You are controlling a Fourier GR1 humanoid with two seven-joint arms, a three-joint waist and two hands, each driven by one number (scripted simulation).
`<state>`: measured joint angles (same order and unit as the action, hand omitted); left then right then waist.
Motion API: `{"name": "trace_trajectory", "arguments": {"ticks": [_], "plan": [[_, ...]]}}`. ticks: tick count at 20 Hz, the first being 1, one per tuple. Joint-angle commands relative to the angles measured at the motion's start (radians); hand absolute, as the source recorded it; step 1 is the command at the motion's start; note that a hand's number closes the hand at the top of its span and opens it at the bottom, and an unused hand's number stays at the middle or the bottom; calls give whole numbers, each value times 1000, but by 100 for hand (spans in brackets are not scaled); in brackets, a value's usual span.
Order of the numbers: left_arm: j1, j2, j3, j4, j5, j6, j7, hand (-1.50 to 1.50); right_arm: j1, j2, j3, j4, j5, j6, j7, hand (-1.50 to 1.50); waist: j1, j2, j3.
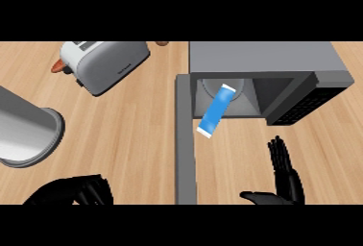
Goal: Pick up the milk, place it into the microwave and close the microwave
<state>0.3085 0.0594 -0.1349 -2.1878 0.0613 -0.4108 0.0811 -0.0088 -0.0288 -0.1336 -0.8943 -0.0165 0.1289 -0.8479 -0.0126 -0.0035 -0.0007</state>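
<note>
The milk (216,111) is a blue and white carton lying tilted, its top end inside the opening of the grey microwave (262,57) and its lower end sticking out over the counter. The microwave's door (185,144) stands open, swung toward me along the left of the opening. My right hand (284,170) is open with straight fingers, below and right of the carton and not touching it. Near the lower left edge my left hand (74,191) shows with its fingers curled, holding nothing.
A silver toaster (105,63) stands at the back left, with a small orange and brown thing (59,67) beside it. A large grey pot (25,127) sits at the left edge. A small brown object (163,43) lies by the microwave's back left corner.
</note>
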Motion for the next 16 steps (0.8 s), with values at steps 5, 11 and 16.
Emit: {"name": "trace_trajectory", "arguments": {"ticks": [5, 11, 16], "plan": [[-199, -42, -82, 180, -83, 12, 23, 150, 244, -26, 37, -209, -35, 89, -22, -150, 3, 3, 0], [-299, -22, -167, 374, -156, -68, -12, 150, 325, -35, 37, -294, -42, 88, -29, -150, -6, 5, 0], [-345, -58, -331, 388, -166, -24, 109, 150, 384, -77, 18, -332, -70, 146, -57, -150, 2, 3, 1]]}}
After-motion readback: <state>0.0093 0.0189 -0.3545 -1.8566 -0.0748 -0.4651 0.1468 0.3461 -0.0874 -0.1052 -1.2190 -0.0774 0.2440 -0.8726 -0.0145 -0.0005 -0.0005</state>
